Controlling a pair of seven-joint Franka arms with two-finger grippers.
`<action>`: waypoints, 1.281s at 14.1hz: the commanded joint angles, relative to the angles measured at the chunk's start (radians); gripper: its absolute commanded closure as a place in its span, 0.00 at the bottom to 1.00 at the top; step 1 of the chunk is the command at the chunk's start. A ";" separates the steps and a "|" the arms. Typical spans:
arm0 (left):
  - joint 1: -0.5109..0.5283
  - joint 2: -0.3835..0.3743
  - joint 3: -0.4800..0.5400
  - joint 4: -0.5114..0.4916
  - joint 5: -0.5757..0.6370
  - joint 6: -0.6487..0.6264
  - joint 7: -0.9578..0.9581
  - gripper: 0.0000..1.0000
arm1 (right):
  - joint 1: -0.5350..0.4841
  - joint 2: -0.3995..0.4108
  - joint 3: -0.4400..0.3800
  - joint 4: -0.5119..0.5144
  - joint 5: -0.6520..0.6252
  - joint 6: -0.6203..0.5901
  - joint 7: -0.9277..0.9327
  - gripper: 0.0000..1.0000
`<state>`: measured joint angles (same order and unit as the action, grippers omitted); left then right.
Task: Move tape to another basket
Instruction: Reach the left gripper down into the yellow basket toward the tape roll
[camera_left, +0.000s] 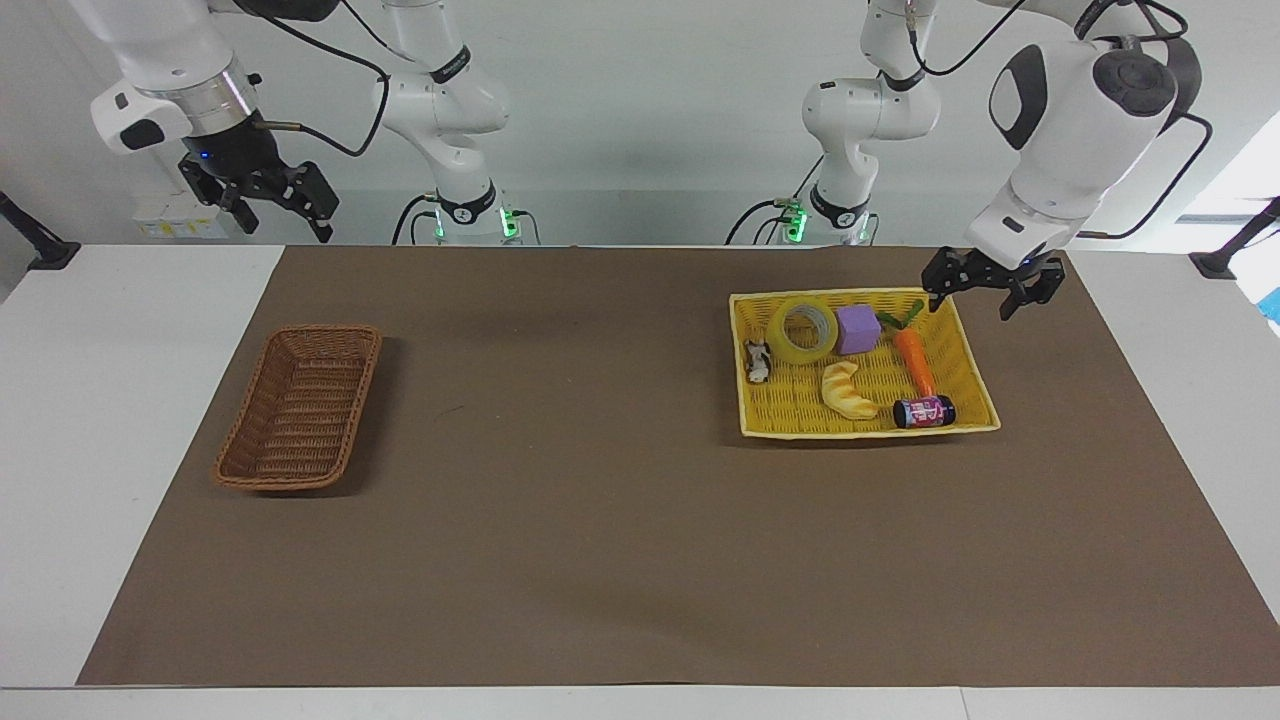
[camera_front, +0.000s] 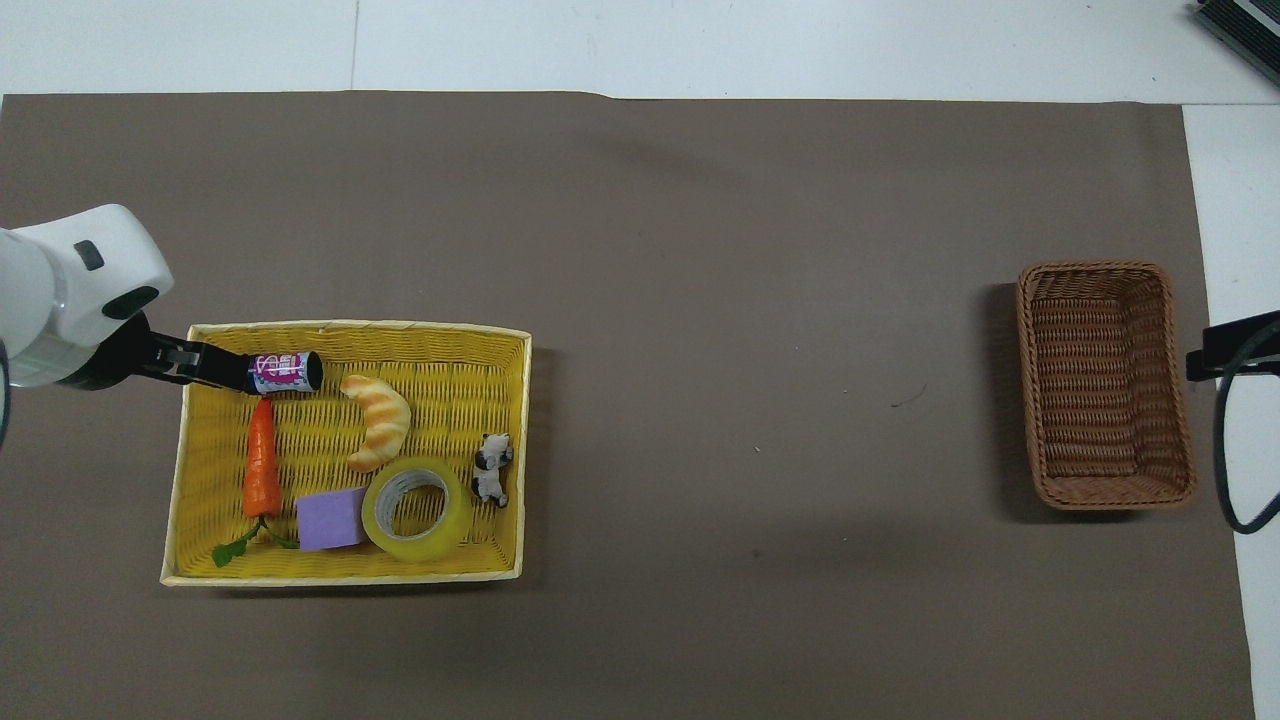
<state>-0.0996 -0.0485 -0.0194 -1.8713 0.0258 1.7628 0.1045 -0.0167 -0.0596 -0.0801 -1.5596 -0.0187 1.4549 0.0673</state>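
In yellow basket (camera_left: 975, 385), at corner nearest robots: tape (camera_left: 803, 330), flat, untouched. Left pincer (camera_left: 985, 290) open, empty, apparently over same basket's edge. Right pincer (camera_left: 265, 205) open, waiting, raised. Wicker basket (camera_left: 300, 405) empty. Grasp, carry, drop all left.

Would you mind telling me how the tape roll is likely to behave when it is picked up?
The tape looks like a stiff ring, so it probably keeps its shape when pinched. It lies flat in the yellow basket, so it shouldn't roll unless tipped on edge. Its glossy side may be slippery; gripping through the open core seems safer.
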 joint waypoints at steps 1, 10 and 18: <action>-0.037 -0.025 0.013 -0.106 0.000 0.079 -0.063 0.00 | -0.008 -0.026 0.002 -0.030 -0.004 0.004 -0.027 0.00; -0.109 -0.002 0.013 -0.186 -0.030 0.130 -0.130 0.00 | -0.008 -0.028 0.002 -0.031 -0.003 0.004 -0.027 0.00; -0.210 0.073 0.012 -0.333 -0.035 0.299 -0.212 0.04 | -0.008 -0.028 0.002 -0.031 -0.003 0.004 -0.026 0.00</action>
<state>-0.2957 0.0690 -0.0255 -2.1509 0.0043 2.0508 -0.1022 -0.0170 -0.0616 -0.0802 -1.5613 -0.0187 1.4549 0.0673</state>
